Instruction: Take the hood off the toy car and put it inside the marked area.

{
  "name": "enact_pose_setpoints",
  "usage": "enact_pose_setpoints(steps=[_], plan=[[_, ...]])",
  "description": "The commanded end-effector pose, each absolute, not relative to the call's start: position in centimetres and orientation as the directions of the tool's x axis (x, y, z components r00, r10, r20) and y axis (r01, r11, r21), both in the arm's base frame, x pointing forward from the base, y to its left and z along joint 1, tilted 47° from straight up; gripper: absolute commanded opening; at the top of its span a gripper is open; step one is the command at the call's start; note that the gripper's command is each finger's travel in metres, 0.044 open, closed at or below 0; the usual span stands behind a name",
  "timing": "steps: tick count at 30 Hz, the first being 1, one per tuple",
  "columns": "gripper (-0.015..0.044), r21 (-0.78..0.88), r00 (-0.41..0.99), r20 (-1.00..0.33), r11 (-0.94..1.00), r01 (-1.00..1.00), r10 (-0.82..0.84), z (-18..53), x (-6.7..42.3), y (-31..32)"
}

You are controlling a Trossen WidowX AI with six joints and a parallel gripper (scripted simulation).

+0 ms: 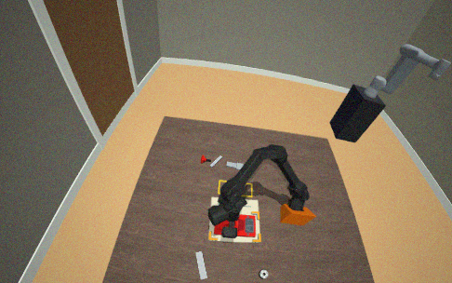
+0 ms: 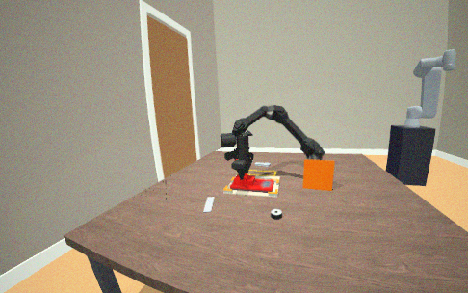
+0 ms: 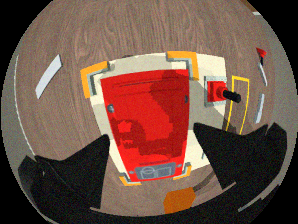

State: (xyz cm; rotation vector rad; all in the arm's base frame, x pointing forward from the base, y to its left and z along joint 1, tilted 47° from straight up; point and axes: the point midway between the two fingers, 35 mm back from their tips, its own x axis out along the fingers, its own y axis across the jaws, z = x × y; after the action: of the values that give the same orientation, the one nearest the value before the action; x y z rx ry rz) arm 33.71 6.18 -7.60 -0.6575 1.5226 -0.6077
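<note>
End effector [image 2: 242,174] fingers are spread wide and empty, held low over the red toy car [image 3: 152,123] so its hood [image 3: 136,139], unremoved, can be straddled on the bench [image 2: 359,231].

The toy car [image 2: 255,184] sits on a flat mat [image 2: 250,193] near the middle of the table [image 2: 359,231], with the gripper [image 2: 242,173] directly above it, fingers spread and holding nothing. Just behind the mat lies the marked area [image 1: 249,185], and to the right stands the arm's base block [image 2: 319,174]. A flat strip [image 2: 209,204] and a small ring [image 2: 275,214] lie nearer the front edge (the strip to the left), and two more strips [image 1: 226,163] lie beyond the marked area.
</note>
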Motion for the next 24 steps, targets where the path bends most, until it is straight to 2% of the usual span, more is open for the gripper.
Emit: enact_pose_setpoints(steps=[1,24], plan=[[0.044,-0.722,-0.029,-0.689,0.69,-0.051,-0.724,-7.77,33.64,5.84],[0.044,-0.722,-0.029,-0.689,0.69,-0.051,-0.724,-8.47,33.62,5.1]])
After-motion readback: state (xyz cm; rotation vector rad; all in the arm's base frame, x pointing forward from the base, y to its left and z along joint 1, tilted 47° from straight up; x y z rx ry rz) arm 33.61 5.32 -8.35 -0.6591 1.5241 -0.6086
